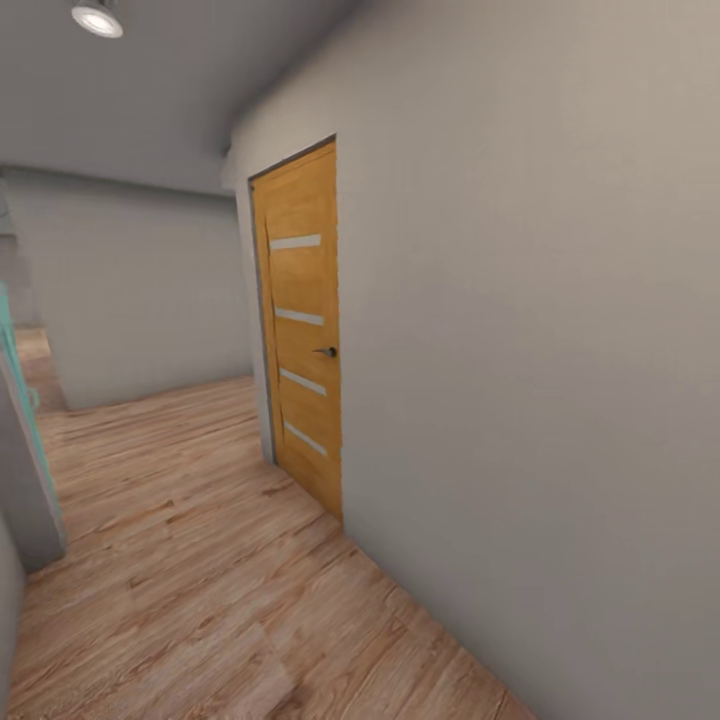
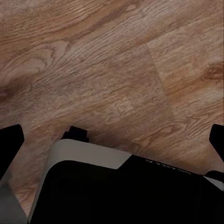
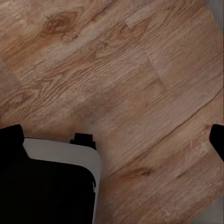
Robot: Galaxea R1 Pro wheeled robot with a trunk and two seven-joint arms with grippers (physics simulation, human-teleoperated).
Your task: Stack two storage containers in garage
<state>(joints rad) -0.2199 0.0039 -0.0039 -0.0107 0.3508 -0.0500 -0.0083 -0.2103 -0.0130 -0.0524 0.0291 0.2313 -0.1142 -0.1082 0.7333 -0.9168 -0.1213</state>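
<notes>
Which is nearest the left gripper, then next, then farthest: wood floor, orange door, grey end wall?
1. Wood floor, directly under the left gripper.
2. Orange door, ahead on the right wall.
3. Grey end wall, beyond the door, on the left.

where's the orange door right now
In the head view the orange door sits shut in the grey wall on the right side of the hallway, ahead of the robot, its bottom edge meeting the wood plank floor.

Light wood plank floor (image 1: 200, 560) is stretching along a grey wall (image 1: 520, 350) past a shut orange door (image 1: 300, 330), probably a hallway. The left gripper (image 2: 114, 140) and right gripper (image 3: 114, 140) are hanging spread wide over the planks, carrying nothing.
</notes>
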